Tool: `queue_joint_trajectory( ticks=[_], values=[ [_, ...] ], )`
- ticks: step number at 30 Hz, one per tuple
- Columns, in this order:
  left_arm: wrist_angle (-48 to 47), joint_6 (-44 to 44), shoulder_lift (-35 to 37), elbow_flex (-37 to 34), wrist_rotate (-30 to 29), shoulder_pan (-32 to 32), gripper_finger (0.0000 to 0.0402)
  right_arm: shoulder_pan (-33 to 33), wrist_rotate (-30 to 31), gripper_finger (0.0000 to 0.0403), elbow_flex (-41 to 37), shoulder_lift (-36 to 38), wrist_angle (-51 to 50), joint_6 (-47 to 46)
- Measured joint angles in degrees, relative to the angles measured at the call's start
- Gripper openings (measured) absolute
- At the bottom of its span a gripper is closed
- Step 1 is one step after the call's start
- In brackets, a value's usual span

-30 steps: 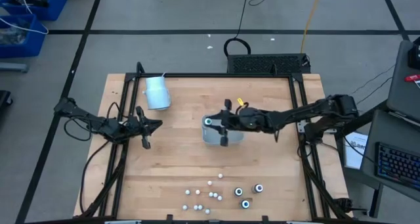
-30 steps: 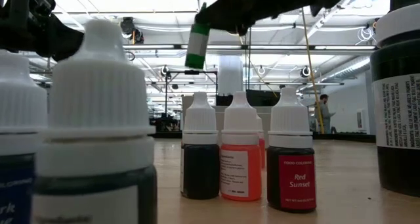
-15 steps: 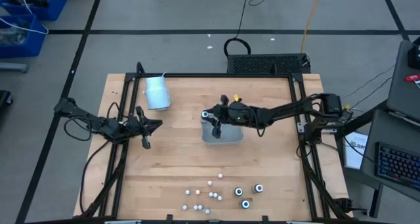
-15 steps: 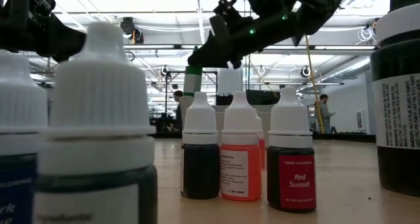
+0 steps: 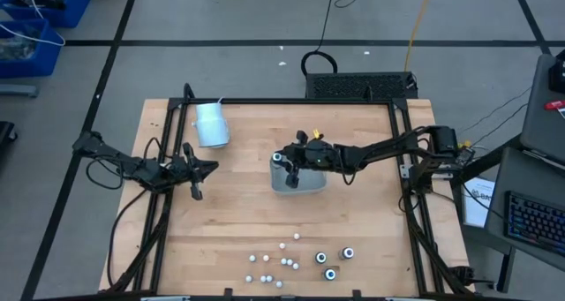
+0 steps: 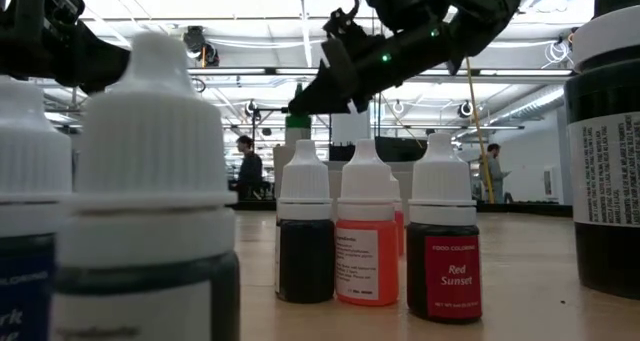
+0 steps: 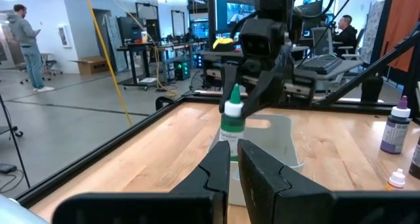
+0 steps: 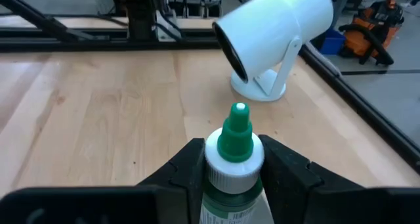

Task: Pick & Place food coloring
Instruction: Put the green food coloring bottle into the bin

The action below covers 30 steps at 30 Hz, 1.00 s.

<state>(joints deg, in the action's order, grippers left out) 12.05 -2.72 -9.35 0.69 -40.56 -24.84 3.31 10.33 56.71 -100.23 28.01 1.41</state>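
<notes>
Red label (image 6: 446,276) reading "Red Sunset", food colouring bottle (image 6: 445,239)

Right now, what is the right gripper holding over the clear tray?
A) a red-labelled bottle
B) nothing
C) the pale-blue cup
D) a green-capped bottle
D: the right gripper is shut on a green-capped bottle, and the left wrist view shows it hanging upright just above the clear tray.
</notes>
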Motion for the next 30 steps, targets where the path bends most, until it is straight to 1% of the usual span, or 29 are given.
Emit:
queue_joint_trajectory(
  ticks=[7, 12, 30],
  values=[
    [0.0, 0.0, 0.0, 0.0, 0.0, 0.0, 0.004, 0.0, -0.1, 0.0116, 0.0, -3.0, 1.2, -1.1],
    [0.0, 0.0, 0.0, 0.0, 0.0, 0.0, 0.004, 0.0, 0.0, 0.0112, 0.0, -4.8, 2.3, -1.2],
    [-0.3, 0.0, 0.0, 0.0, 0.0, 0.0, 0.004, 0.0, -0.1, 0.0118, -2.7, -4.8, 2.9, -3.3]
  ],
)
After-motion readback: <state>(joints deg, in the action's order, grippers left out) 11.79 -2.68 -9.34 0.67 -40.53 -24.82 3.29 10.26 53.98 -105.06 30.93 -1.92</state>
